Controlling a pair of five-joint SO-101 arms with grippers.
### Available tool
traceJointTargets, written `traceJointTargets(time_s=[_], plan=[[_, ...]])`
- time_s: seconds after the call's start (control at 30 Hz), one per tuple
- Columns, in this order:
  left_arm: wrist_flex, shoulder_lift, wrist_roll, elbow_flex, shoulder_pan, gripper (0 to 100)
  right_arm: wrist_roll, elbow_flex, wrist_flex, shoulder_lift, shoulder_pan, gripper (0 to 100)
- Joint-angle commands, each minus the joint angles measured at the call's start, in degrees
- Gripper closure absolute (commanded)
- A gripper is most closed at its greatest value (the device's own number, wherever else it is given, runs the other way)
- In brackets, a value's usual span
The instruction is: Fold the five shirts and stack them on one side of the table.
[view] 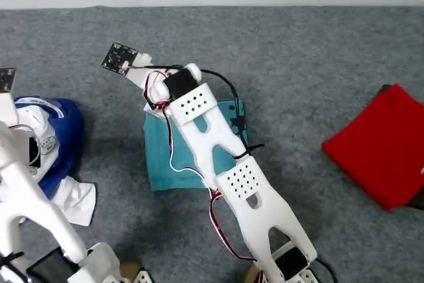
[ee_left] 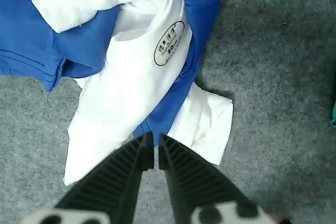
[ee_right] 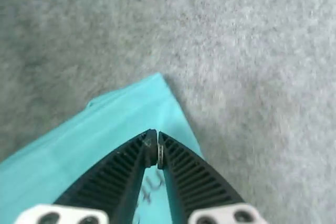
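The right claw (ee_right: 157, 148), tips together, sits over the teal shirt's (ee_right: 105, 124) corner, and the left claw (ee_left: 155, 148), likewise together, hangs over the blue-and-white shirt (ee_left: 131, 77) beside it.

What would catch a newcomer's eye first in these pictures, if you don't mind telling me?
The red shirt lies folded near the right edge of the high view, bright against the grey cover. In the middle, the right gripper hangs shut over a folded teal shirt, while the left gripper is shut above a crumpled blue and white heap on the left.

Folded teal shirt (view: 156, 158) (red shirt (view: 387, 147) well apart).
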State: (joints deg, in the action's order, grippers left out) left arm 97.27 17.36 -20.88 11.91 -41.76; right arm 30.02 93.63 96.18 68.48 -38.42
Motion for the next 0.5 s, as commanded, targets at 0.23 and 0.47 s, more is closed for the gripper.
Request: traceJointTargets(time_s=[0.23,0.47], plan=[[-0.97,1.93,0.44,-0.40,0.35,96,-6.59,-5.27,7.08,-14.02,3.21,98.8],[-0.62,1.93,0.53,-0.40,0.00,96,-20.04,-38.77,6.90,-35.65,6.64,93.9]])
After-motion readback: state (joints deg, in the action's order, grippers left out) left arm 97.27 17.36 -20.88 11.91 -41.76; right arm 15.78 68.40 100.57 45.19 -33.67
